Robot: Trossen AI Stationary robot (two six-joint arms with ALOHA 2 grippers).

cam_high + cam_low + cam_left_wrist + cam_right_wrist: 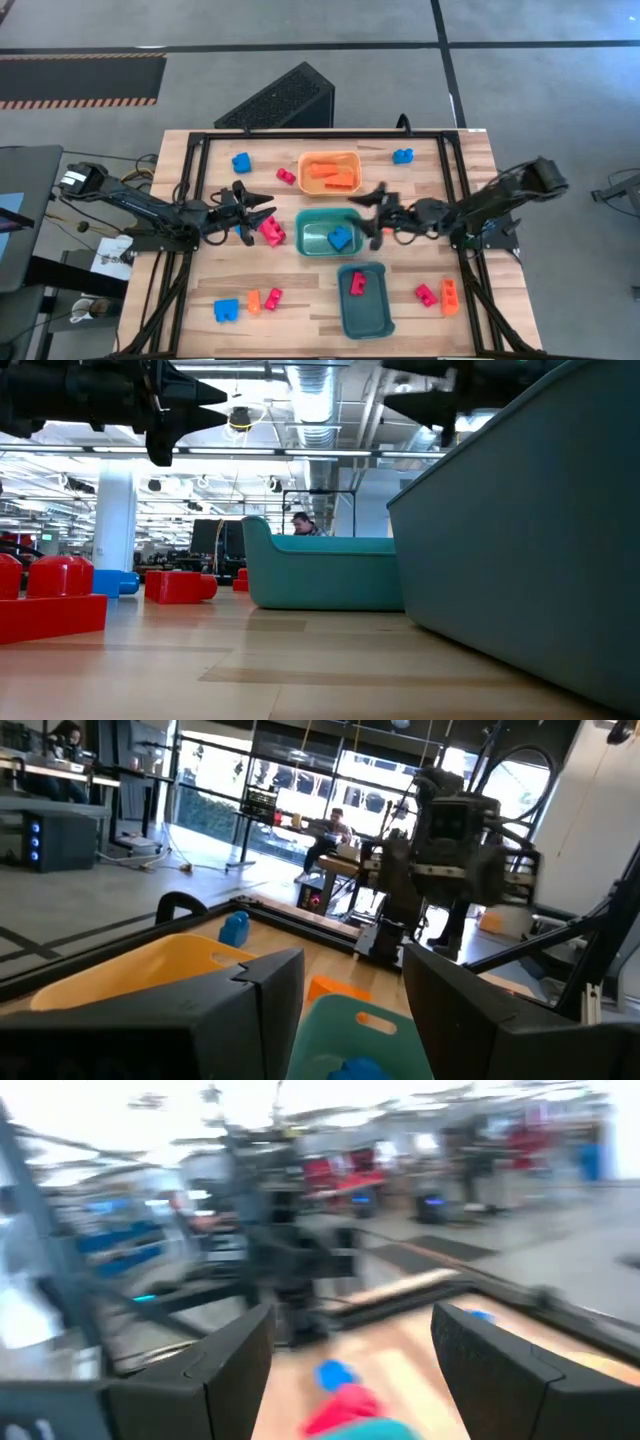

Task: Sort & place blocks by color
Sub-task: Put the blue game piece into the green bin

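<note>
My left gripper [258, 213] [350, 1010] hovers open beside the light teal tray's [312, 222] left end, a pink-red block [272, 232] just under it. My right gripper [368, 212] [350, 1360] hovers open at that tray's right end and faces the left one. A blue block [340, 238] lies in this tray. Orange blocks [335, 175] lie in the orange tray [310, 160]. A red block [357, 284] lies in the dark teal tray [380, 318]. Loose blocks rest flat on the table: blue [241, 162], red [287, 176], blue [402, 155].
Near the table's front edge lie a blue [226, 310], an orange [253, 300] and a red block [273, 297] on the left. A red [425, 294] and an orange block [450, 295] lie on the right. A black frame [300, 135] borders the wooden table.
</note>
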